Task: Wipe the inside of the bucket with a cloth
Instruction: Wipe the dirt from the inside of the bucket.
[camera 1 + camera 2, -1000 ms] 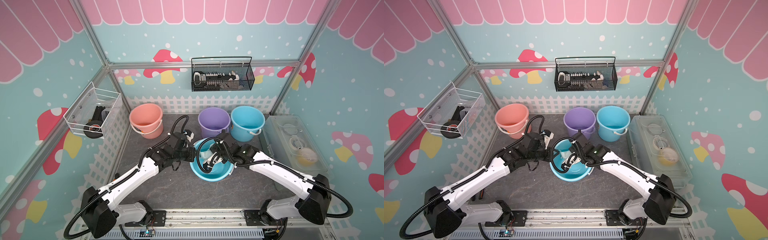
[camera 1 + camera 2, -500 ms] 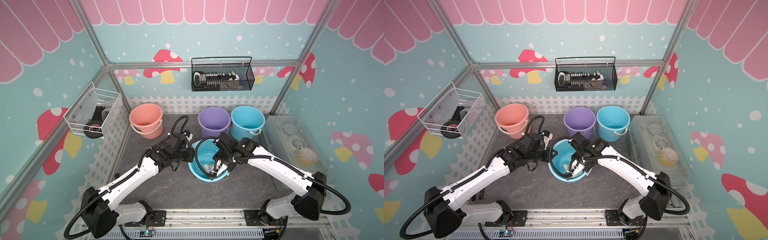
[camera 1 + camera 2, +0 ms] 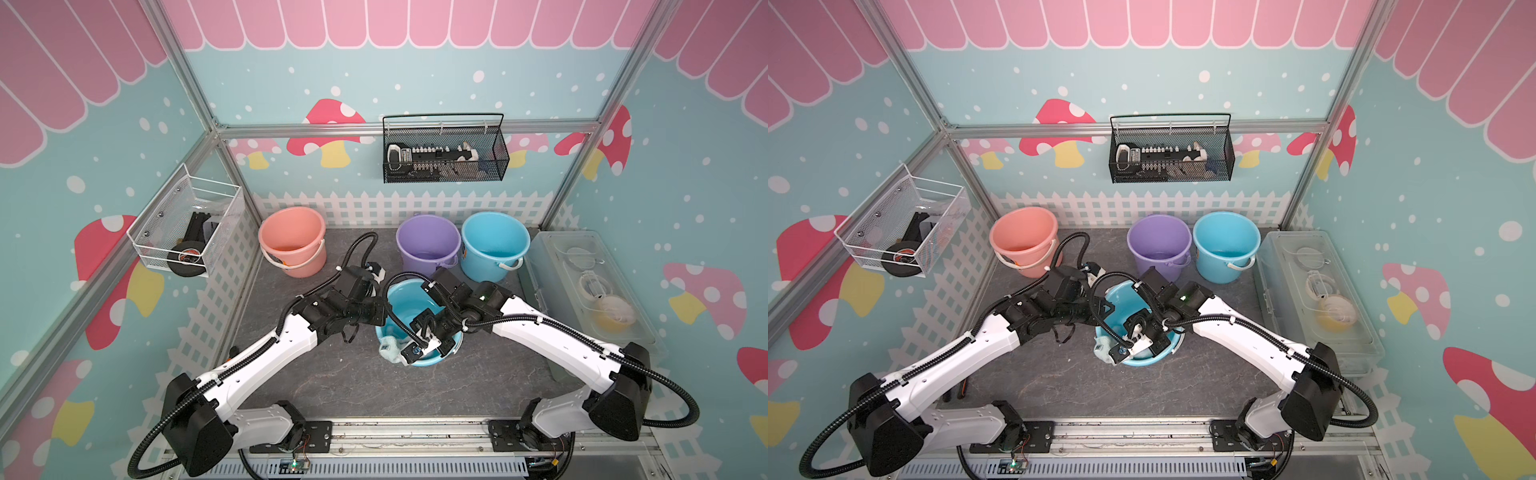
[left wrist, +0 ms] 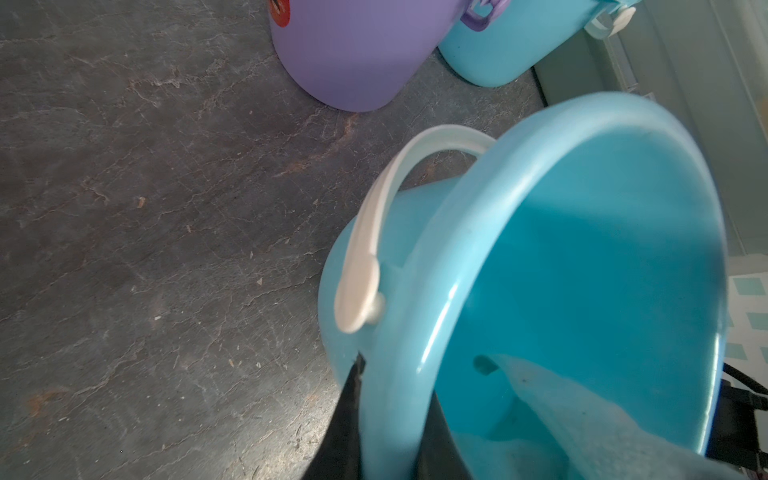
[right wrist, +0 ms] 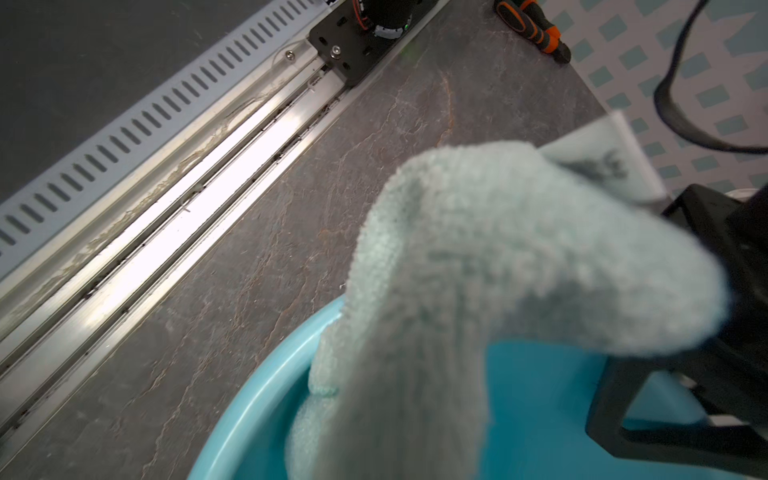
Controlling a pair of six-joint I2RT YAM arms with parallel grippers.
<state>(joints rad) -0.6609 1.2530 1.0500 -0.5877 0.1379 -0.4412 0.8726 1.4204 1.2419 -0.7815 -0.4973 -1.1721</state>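
Observation:
A light blue bucket (image 3: 405, 301) (image 3: 1124, 300) stands tilted in the middle of the table, its white handle (image 4: 374, 232) hanging down outside. My left gripper (image 4: 390, 436) (image 3: 379, 315) is shut on the bucket's rim (image 4: 457, 257), one finger inside and one outside. The pale mint cloth (image 3: 390, 348) (image 3: 1101, 350) (image 4: 582, 415) lies over the bucket's near rim (image 5: 257, 399), partly inside. My right gripper (image 3: 405, 345) is shut on the cloth (image 5: 498, 270), which hides its fingers in the right wrist view.
A pink bucket (image 3: 291, 241), a purple bucket (image 3: 428, 245) and a second blue bucket (image 3: 494, 245) stand along the back fence. A clear plastic box (image 3: 590, 291) sits at the right. An orange-and-black screwdriver (image 5: 532, 31) lies near the front left rail.
My right gripper has dragged the cloth from the bucket's middle to its near rim, where the cloth now hangs over the edge. The left gripper still holds the rim.

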